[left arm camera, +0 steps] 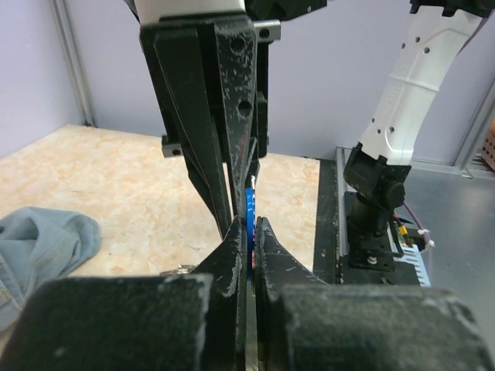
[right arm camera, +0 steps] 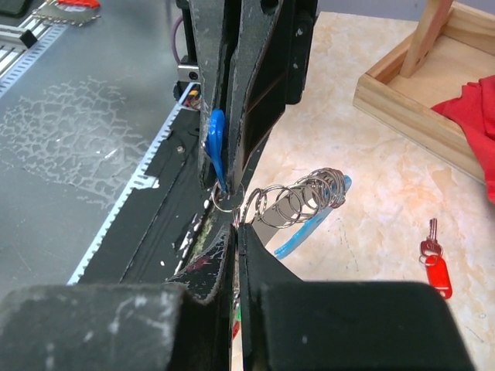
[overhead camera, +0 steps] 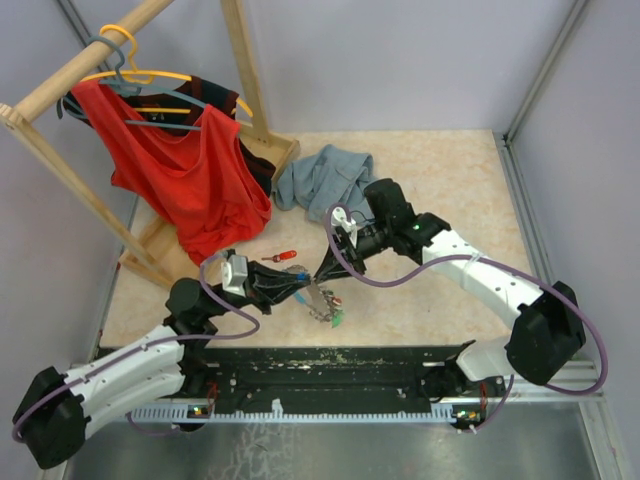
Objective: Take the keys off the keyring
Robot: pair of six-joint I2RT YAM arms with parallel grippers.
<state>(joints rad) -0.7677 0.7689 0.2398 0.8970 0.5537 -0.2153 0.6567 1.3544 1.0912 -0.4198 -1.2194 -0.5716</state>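
Tightly, left claw [left arm camera: 249,226] pinches blue key [left arm camera: 250,202], right claw [right arm camera: 236,226] the keyring [right arm camera: 302,199].

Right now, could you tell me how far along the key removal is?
Done: one red key lies loose on the table. In hand: the left gripper pinches the blue key, and the right gripper holds the keyring. Left: the blue key looks attached, and a green key hangs below.

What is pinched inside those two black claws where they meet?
A blue plastic key head sits inside the left gripper; silver metal rings emerge from the right gripper. The rest of that key is covered.
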